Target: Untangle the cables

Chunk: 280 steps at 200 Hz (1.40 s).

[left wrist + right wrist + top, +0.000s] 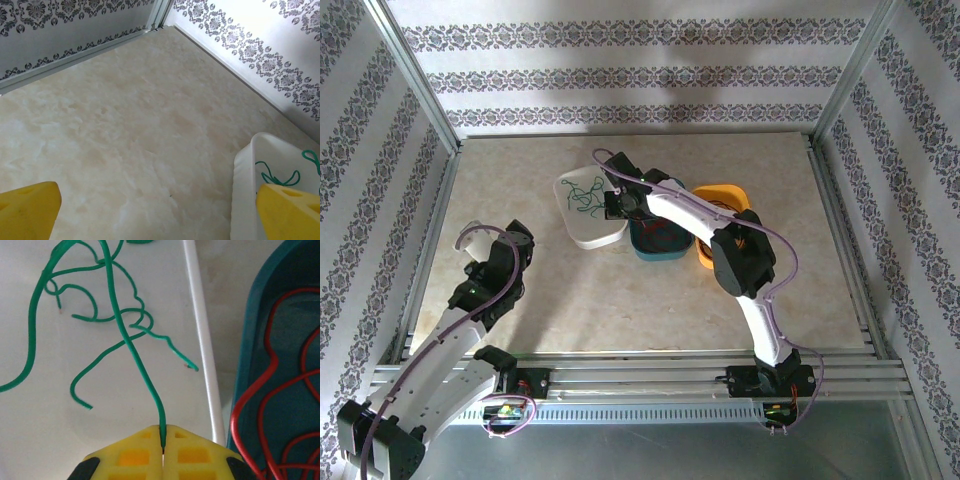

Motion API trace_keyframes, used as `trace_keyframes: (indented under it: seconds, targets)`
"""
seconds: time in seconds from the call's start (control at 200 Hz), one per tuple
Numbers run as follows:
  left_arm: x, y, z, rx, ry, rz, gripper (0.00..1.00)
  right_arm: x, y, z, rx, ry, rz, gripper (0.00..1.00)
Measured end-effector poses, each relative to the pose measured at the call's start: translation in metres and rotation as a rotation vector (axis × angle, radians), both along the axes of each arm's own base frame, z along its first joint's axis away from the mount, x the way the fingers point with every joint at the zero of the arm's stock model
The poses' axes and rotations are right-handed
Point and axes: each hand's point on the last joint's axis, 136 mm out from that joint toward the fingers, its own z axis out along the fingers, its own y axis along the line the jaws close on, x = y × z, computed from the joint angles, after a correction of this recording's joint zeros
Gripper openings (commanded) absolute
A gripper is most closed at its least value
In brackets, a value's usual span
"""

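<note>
Right pincer (162, 442) is pressed together on the end of one green cable (145, 380), seen from the right wrist. The held strand's long axis runs almost straight away from the fingertips toward the far side of the white tray (40, 430), leaning a little left as it goes. It crosses the other green cables (31, 325), which lie in loose curls and hooks on the tray floor with their ends pointing several ways.

Just beside the white tray on the right stands a teal tray (252, 335) holding looping red cables (234, 422). A narrow strip of desk shows between the two rims.

From above, the right arm reaches across the teal tray to the white tray's right edge. An orange tray (725, 195) sits on the far side of the teal one, and the arm hides most of its inside.

Left pincer (160, 210) is spread wide over the bare desk (125, 125), its yellow fingertips at the lower corners of the left wrist view. A corner of the white tray with a green strand shows at lower right.
</note>
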Motion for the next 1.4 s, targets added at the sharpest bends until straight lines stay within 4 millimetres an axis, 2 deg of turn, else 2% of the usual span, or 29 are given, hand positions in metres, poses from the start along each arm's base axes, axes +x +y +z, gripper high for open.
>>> trace_keyframes:
  seconds: [0.025, 0.075, 0.215, 0.335, 0.415, 0.51, 0.61, 0.685, 0.735, 0.82, 1.024, 1.119, 1.214, 1.309, 1.399]
  targets:
    - [0.000, -0.001, -0.001, -0.001, 0.003, -0.003, 0.99, 0.000, 0.000, -0.001, -0.002, 0.003, -0.005, 0.28]
    - [0.001, -0.002, -0.002, -0.003, 0.008, -0.011, 0.99, 0.001, 0.000, -0.001, -0.006, 0.006, -0.007, 0.37]
    - [0.003, -0.005, -0.005, 0.001, 0.028, -0.028, 0.99, -0.002, 0.001, -0.002, -0.002, -0.001, 0.007, 0.41]
    - [0.006, -0.008, -0.010, 0.007, 0.054, -0.048, 0.99, -0.019, -0.006, 0.002, 0.002, -0.011, 0.032, 0.41]
    - [0.007, -0.010, -0.013, 0.011, 0.070, -0.056, 0.99, -0.031, -0.013, 0.019, 0.018, -0.044, 0.047, 0.41]
    - [0.009, -0.012, -0.016, 0.012, 0.085, -0.067, 0.99, -0.041, -0.024, 0.049, 0.055, -0.121, 0.047, 0.42]
    - [0.010, -0.014, -0.019, 0.016, 0.097, -0.077, 0.99, -0.050, -0.042, 0.082, 0.088, -0.218, 0.021, 0.43]
    - [0.011, -0.015, -0.020, 0.020, 0.104, -0.083, 0.99, -0.058, -0.061, 0.093, 0.103, -0.267, -0.010, 0.44]
    - [0.011, -0.015, -0.021, 0.023, 0.110, -0.087, 0.99, -0.063, -0.080, 0.095, 0.103, -0.293, -0.050, 0.45]
    - [0.012, -0.015, -0.023, 0.032, 0.121, -0.092, 0.99, -0.072, -0.118, 0.087, 0.081, -0.315, -0.123, 0.46]
    - [0.013, -0.016, -0.028, 0.063, 0.152, -0.112, 0.99, -0.095, -0.236, 0.070, -0.019, -0.373, -0.381, 0.49]
    - [0.016, -0.020, -0.035, 0.068, 0.181, -0.136, 0.99, -0.104, -0.290, 0.069, -0.042, -0.376, -0.546, 0.49]
    - [0.019, -0.025, -0.045, 0.071, 0.222, -0.161, 0.99, -0.121, -0.345, 0.063, -0.070, -0.367, -0.730, 0.50]
    - [0.021, -0.028, -0.054, 0.074, 0.257, -0.173, 0.99, -0.148, -0.385, 0.049, -0.091, -0.346, -0.871, 0.50]
    - [0.021, -0.027, -0.058, 0.086, 0.274, -0.174, 0.99, -0.172, -0.407, 0.033, -0.123, -0.315, -0.950, 0.50]
